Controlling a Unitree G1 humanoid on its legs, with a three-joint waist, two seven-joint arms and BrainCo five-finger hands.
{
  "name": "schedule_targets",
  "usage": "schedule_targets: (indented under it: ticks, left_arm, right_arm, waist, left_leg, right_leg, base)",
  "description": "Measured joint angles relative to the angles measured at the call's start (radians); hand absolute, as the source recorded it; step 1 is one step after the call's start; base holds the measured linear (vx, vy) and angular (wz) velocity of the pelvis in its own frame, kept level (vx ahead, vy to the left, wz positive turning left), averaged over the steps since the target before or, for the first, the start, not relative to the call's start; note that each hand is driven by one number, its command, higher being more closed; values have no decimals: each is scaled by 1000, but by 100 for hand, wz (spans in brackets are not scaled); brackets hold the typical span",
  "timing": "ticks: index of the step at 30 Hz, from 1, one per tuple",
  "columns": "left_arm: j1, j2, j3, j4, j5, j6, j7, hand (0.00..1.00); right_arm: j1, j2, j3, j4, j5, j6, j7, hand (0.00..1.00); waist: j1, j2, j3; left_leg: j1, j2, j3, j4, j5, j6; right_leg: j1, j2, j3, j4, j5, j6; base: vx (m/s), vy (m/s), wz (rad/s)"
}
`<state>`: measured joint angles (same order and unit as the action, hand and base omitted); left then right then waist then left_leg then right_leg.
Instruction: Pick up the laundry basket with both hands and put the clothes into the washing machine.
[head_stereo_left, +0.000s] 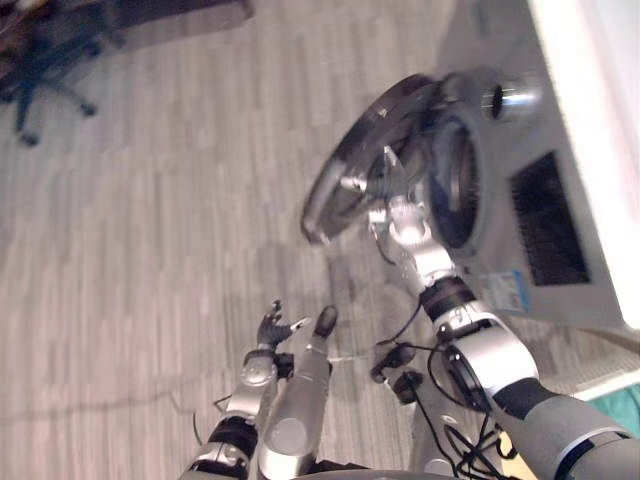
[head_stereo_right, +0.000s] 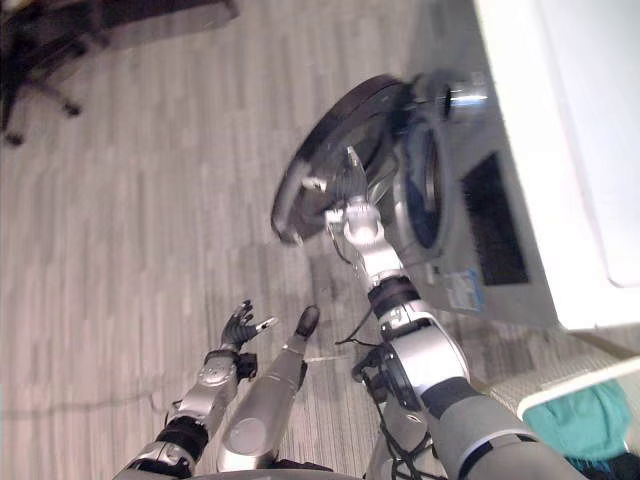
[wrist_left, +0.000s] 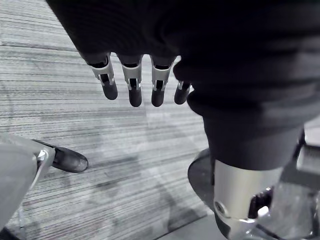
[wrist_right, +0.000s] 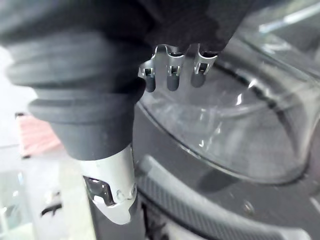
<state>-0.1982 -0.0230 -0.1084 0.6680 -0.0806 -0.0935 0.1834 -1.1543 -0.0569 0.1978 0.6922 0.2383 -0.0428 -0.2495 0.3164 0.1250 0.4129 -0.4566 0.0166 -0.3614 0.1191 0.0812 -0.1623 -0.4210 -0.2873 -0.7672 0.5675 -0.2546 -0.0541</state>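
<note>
The grey washing machine (head_stereo_left: 560, 150) stands at the right with its round dark door (head_stereo_left: 345, 175) swung open toward the floor. Behind the door is the drum opening (head_stereo_left: 455, 185). My right hand (head_stereo_left: 398, 212) is up at the door's inner side, its fingers (wrist_right: 172, 75) fairly straight against the clear glass bowl (wrist_right: 240, 125). My left hand (head_stereo_left: 274, 326) hangs low over the wooden floor, fingers (wrist_left: 134, 85) relaxed and holding nothing. The white laundry basket (head_stereo_right: 560, 390) with teal clothes (head_stereo_right: 582, 420) sits at the lower right, beside the machine and away from both hands.
A dark office chair (head_stereo_left: 40, 60) stands at the far left on the wooden floor (head_stereo_left: 150, 230). The machine's white top (head_stereo_right: 570, 120) runs along the right edge.
</note>
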Motion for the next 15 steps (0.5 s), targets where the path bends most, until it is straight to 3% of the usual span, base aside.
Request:
schedule_targets:
  ticks: [4, 7, 10, 12, 15]
  left_arm:
    - [-2, -24, -14, -1, -7, 1, -2, 0]
    - [-38, -25, -20, -14, -7, 1, -2, 0]
    - [-86, -6, -20, -19, -13, 3, 0, 0]
    - [-128, 21, -19, -26, -13, 4, 13, 0]
    - [-194, 71, -13, -35, -5, 5, 35, 0]
  right_arm:
    - [-36, -3, 16, -84, 8, -23, -4, 0]
    - [11, -30, 16, -163, 17, -24, -13, 0]
    - [133, -54, 34, -272, 26, -31, -11, 0]
    - [242, -97, 75, -306, 26, -30, 4, 0]
    - [388, -140, 102, -364, 26, -32, 60, 0]
  waist:
    - [-1, -3, 1]
    - [-18, -25, 15]
    - [-43, -51, 30]
    - [-93, -59, 35]
    - [-132, -86, 47]
  left_leg:
    - [-2, -1, -16, -16, 7, -5]
    - [0, 6, 19, -17, 7, -5]
    - [4, 42, 82, -23, 11, 0]
    - [18, 67, 140, -51, 21, 13]
    - [19, 88, 225, -53, 21, 15]
  right_leg:
    - [-1, -13, -20, 22, -13, 6]
    - [-10, 3, 8, -8, -4, -3]
    - [-30, 66, 81, -94, 64, -10]
    - [-39, 115, 138, -177, 128, -11]
    - [-57, 167, 227, -274, 207, -11]
  base:
    - [38, -132, 16]
    - [8, -47, -32]
    - [-49, 13, -84]
    - [-92, 41, -87]
    - [-113, 50, -104]
